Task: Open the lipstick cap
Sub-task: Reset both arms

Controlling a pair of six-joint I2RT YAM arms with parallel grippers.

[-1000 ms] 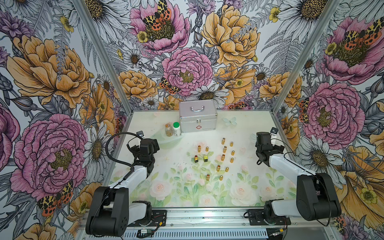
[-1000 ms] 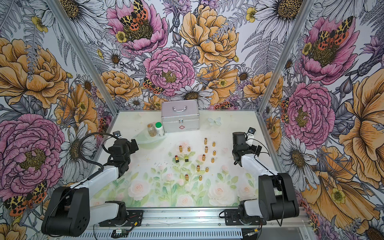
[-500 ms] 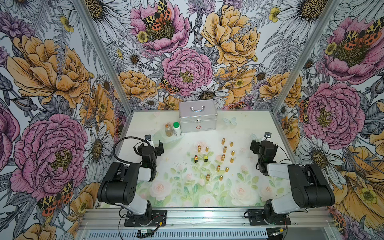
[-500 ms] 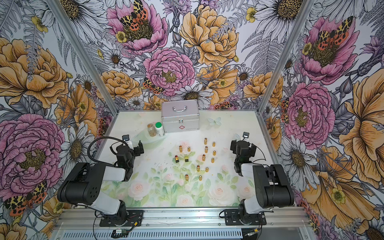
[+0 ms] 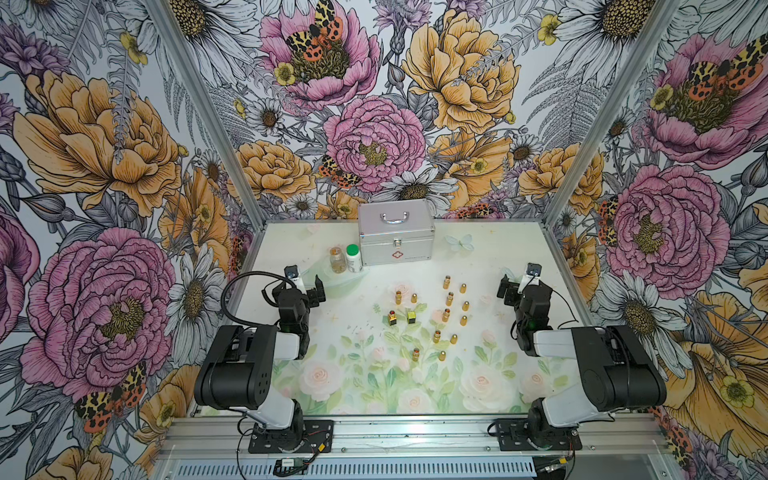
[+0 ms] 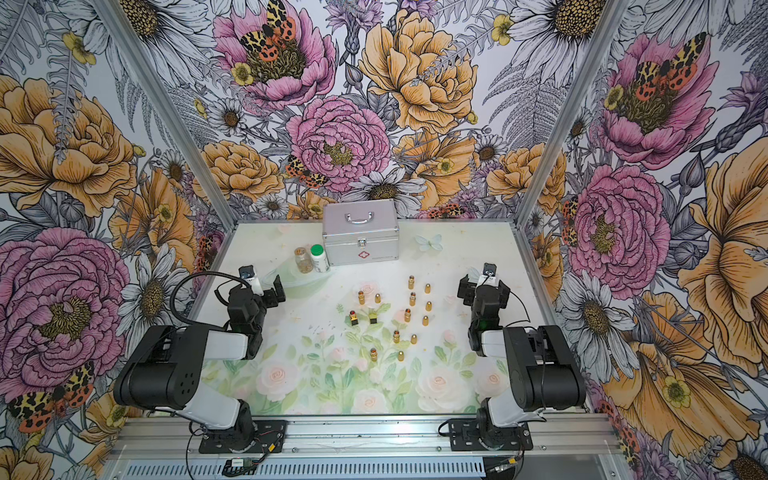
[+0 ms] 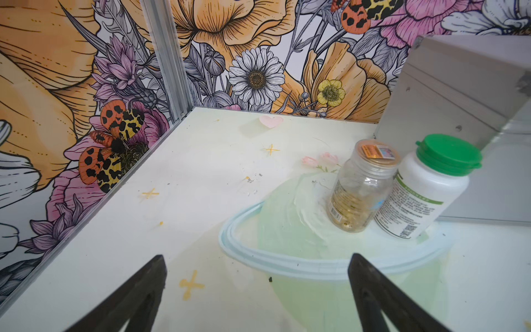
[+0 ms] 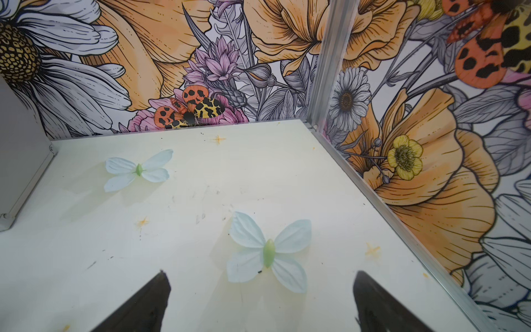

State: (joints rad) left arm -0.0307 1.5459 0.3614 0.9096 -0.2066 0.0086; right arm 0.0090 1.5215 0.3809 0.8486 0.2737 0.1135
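Several small gold lipsticks (image 5: 446, 282) and loose bullet-shaped caps (image 5: 463, 288) stand in pairs in the middle of the table in both top views. Some of the lipsticks show red tips, among them a square-based one (image 5: 392, 318) beside a square black-and-gold piece (image 5: 412, 318). My left gripper (image 5: 301, 291) (image 6: 266, 291) sits at the table's left side, open and empty, well apart from them. At the right side my right gripper (image 5: 521, 286) (image 6: 482, 286) is also open and empty. The wrist views show the left gripper (image 7: 257, 264) and the right gripper (image 8: 260, 277) over bare table, with no lipstick in sight.
A silver case (image 5: 396, 237) stands at the back middle. Left of it are a clear pill bottle (image 7: 362, 186) and a white bottle with a green cap (image 7: 425, 186), just ahead of the left gripper. Flat pale butterflies (image 8: 268, 250) lie before the right gripper. Flowered walls enclose three sides.
Both arms have shifted a little, their grippers now slightly lower. The grippers stayed open near the same side spots. The lipsticks have not moved.
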